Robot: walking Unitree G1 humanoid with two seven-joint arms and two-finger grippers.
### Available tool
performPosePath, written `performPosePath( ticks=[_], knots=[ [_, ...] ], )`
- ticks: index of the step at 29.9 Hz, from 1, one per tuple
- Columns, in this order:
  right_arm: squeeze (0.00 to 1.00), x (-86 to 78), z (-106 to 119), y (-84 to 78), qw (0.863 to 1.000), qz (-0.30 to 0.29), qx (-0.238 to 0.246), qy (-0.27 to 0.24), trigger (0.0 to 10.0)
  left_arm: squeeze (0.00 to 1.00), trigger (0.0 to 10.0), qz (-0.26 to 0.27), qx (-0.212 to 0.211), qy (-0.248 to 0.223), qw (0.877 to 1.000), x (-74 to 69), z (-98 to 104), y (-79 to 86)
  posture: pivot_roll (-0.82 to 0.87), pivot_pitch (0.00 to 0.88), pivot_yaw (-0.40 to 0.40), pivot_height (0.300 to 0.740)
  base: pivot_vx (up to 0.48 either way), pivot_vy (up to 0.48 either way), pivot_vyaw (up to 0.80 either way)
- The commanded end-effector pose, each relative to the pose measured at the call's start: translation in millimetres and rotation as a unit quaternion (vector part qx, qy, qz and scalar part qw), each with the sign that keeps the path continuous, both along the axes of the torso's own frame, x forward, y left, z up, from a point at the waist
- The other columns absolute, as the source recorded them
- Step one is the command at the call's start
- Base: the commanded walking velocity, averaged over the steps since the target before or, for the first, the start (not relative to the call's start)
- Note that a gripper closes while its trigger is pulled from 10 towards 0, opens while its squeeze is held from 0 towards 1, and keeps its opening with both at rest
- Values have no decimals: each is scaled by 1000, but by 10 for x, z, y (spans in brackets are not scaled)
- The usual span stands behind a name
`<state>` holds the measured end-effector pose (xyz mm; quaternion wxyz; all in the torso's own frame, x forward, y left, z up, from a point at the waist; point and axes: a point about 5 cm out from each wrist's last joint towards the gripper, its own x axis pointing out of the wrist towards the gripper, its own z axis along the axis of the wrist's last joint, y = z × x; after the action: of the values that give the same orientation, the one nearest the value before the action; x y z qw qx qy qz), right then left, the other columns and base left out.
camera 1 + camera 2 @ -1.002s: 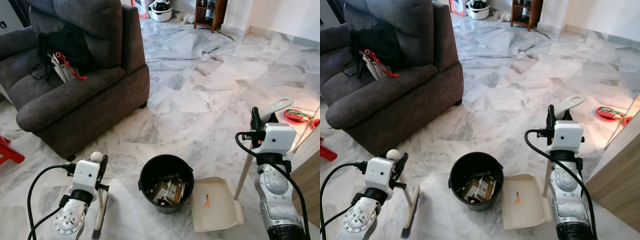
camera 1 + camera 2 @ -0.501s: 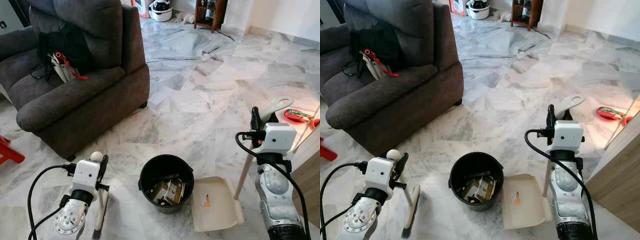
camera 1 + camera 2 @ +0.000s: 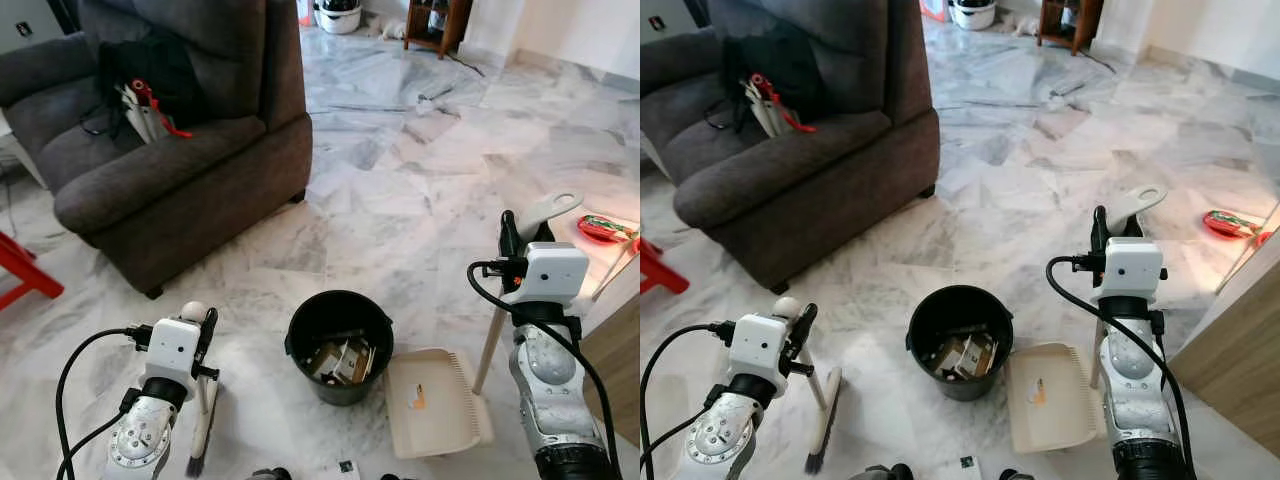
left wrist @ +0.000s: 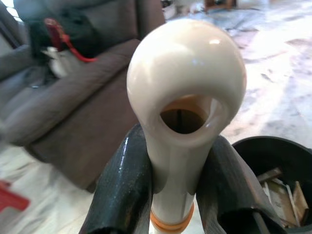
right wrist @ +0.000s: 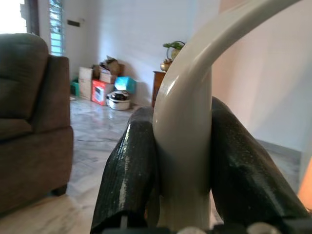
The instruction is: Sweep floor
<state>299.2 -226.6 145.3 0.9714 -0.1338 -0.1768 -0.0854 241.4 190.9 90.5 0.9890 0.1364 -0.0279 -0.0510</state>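
Left gripper [image 4: 175, 165] clamps the cream plastic broom handle [image 4: 183, 102], bristles on the marble floor [image 3: 400, 200] near left. Right gripper [image 5: 183, 165] grips the cream dustpan handle [image 3: 548, 210]; the dustpan [image 3: 432, 403] lies right of the black bucket [image 3: 338, 345].

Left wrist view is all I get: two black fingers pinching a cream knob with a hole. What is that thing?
Observer: It is the handle of a small broom; the left claw holds it upright, bristles on the floor.
Operator: And the other arm?
Observer: The right claw grips the long handle of a cream dustpan resting on the floor.
Operator: I glimpse a black tub. Where does it sit?
Observer: The black bucket, with scraps inside, stands between broom and dustpan, right beside the pan.
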Motion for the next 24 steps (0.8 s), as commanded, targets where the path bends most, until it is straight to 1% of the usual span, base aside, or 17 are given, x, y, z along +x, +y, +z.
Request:
performPosePath(
  ticks=[1,9,20,24],
  knots=[
    [0,30,84,43,1000,10,3,-23,10000,0,10000,4,6,-13,1000,-13,32,33,55,96,84,740,-289,0,0],
    [0,32,74,45,1000,9,1,-20,10000,0,10000,5,7,-13,1000,-13,32,31,55,96,84,740,-287,0,0],
    [0,44,71,47,1000,7,6,-20,10000,0,10000,6,9,-13,1000,-8,28,33,55,97,84,740,0,0,0],
    [0,52,58,33,1000,-1,5,-12,10000,0,10000,6,9,-13,1000,-6,29,29,56,97,83,740,0,0,0]
  ],
)
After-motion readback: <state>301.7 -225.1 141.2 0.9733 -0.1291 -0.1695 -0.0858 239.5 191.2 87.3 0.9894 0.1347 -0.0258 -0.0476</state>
